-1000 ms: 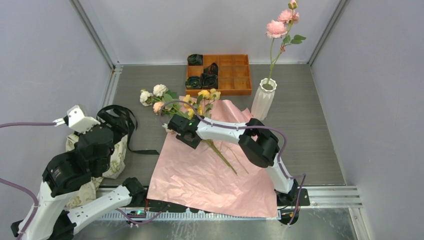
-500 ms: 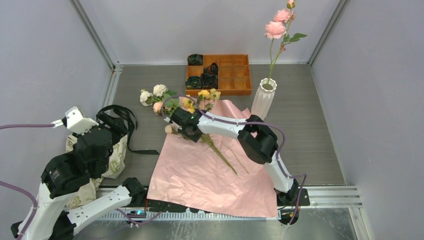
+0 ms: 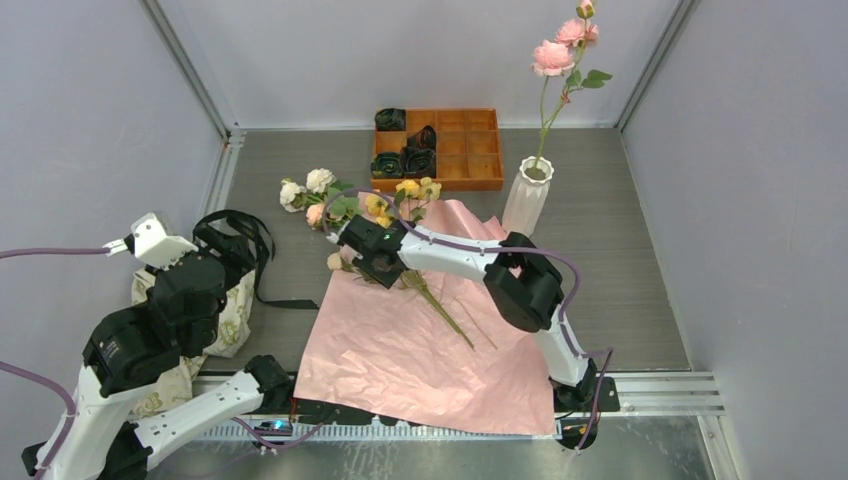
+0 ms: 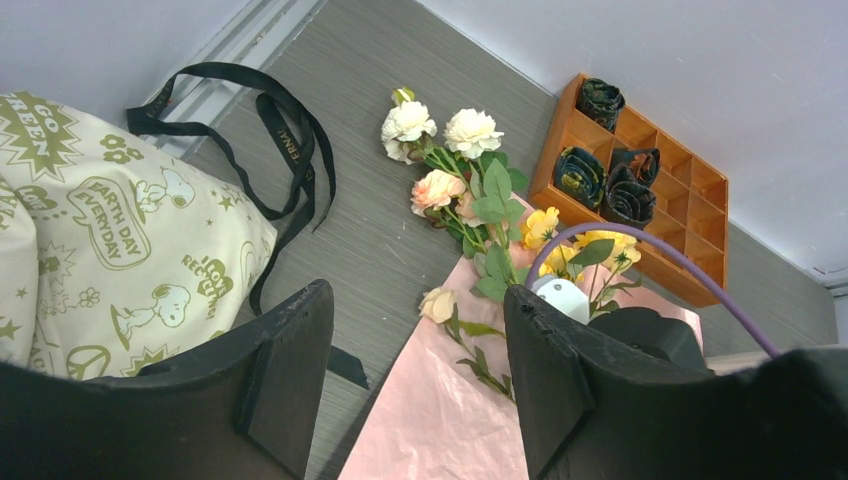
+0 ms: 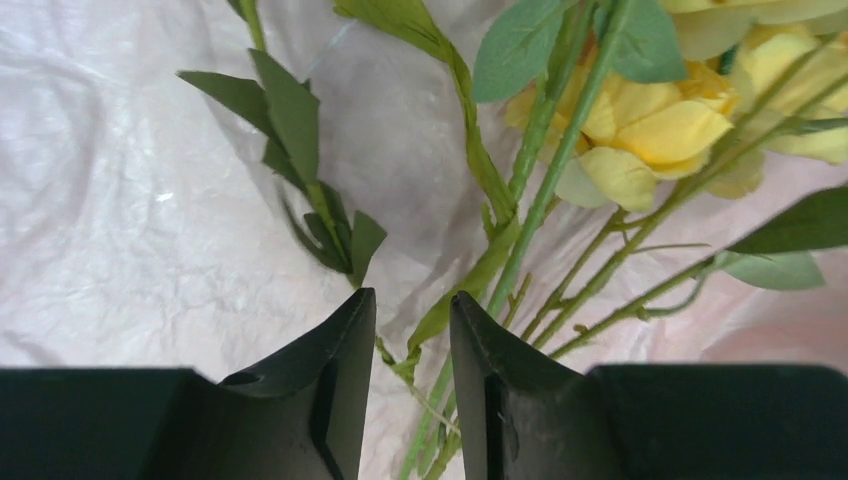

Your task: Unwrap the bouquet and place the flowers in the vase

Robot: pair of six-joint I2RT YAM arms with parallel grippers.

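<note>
Left pincer (image 4: 415,295): released, jaws wide apart with nothing between them. It is raised at the left side, well apart from the flowers.
Cloth bag (image 4: 110,230): cream with a green cartoon print, slumped on the surface (image 3: 620,260) at near left, under the left arm.
Black straps (image 3: 235,235): looped loosely just beyond the bag, one end trailing right toward the paper.
Flowers (image 3: 345,207): lying flat, left of centre. White and peach blooms are on the bare surface past the paper's far-left corner, with yellow blooms just to their right. The green stems run near-right across the paper.
Pink paper (image 3: 400,360): crinkled sheet spread open, running from the middle of the surface to its near edge. The stems lie on its far-left part.
Right pincer (image 5: 410,298): reaches in from the right and sits low over the stems, just nearer than the yellow blooms. The jaws are narrowly apart and not clenched. Several green stems and a leaf run through the gap, with pale paper showing beside them.
Orange tray (image 3: 470,150): at the far edge, centre. Dark rolled rosettes (image 3: 415,160) fill its left compartments.
Vase (image 3: 527,200): white and ribbed, upright just right of the tray and touching the paper's far-right corner. It is well apart from the right pincer.
Pink rose stem (image 3: 552,57): stands tall in the vase, leaning slightly right.
</note>
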